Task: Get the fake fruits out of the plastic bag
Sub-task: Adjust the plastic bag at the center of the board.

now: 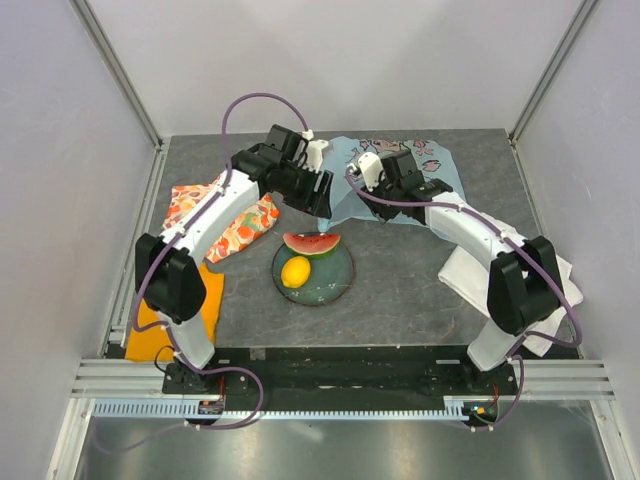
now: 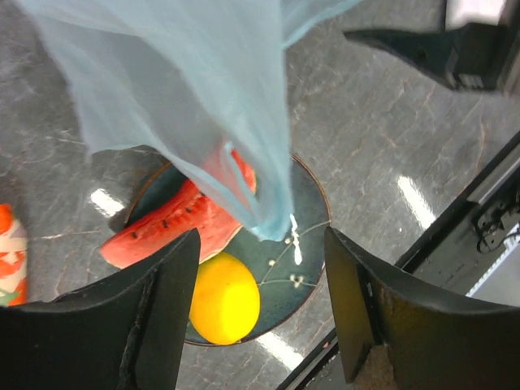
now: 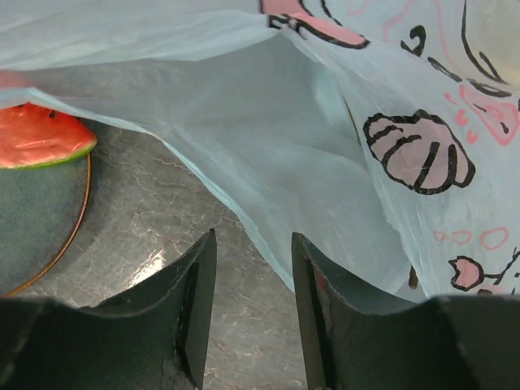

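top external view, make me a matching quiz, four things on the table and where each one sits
1 lemon
2 plastic bag
3 white cloth
4 floral cloth

a far end of the table
b on the plate
c right side, under the right arm
d left of the plate

Pairs: 1b, 2a, 3c, 4d

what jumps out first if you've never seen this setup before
The dark plate mid-table draws the eye first, holding a bright red watermelon slice and a yellow lemon. Just behind it, a light-blue cartoon-print bag sits toward the far edge. Both arms bend in over it, the left claw and right claw open at its near side.
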You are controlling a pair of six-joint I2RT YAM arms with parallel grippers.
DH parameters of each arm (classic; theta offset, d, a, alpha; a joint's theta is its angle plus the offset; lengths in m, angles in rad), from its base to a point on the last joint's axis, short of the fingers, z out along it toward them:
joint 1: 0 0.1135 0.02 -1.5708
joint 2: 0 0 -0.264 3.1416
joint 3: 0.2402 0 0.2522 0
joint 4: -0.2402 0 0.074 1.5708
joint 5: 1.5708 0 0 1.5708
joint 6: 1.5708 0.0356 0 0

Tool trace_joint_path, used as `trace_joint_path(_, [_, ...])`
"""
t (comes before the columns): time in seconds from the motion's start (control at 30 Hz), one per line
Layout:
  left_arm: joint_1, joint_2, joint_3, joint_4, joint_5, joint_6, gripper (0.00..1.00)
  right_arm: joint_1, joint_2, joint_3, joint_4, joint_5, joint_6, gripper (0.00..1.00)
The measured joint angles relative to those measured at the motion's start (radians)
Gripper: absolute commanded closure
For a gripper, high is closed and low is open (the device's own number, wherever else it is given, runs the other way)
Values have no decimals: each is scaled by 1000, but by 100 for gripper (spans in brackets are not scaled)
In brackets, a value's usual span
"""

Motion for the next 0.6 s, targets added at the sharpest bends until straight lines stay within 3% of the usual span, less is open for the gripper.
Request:
trace_joint_path(0.3, [-44,23,0,-16,-27,14,35,-31,50,37,16,-155,109,47])
trace_joint_path(0.4, [-45,54,7,-18,-49,17,43,-28,73,63,25,-166,138,46])
trace_joint_path(0.47, [-51,77,20,-19,-70,21,65,-28,80,68,33,-163,142,46])
trace_joint_path(0.53, [-60,95,35,-26,-90,31,98,-28,80,69,35,-156,138,45])
trace_joint_path(0.6, [-69,106,46,-29,-104,45,98,-29,85,70,42,-123,130,44])
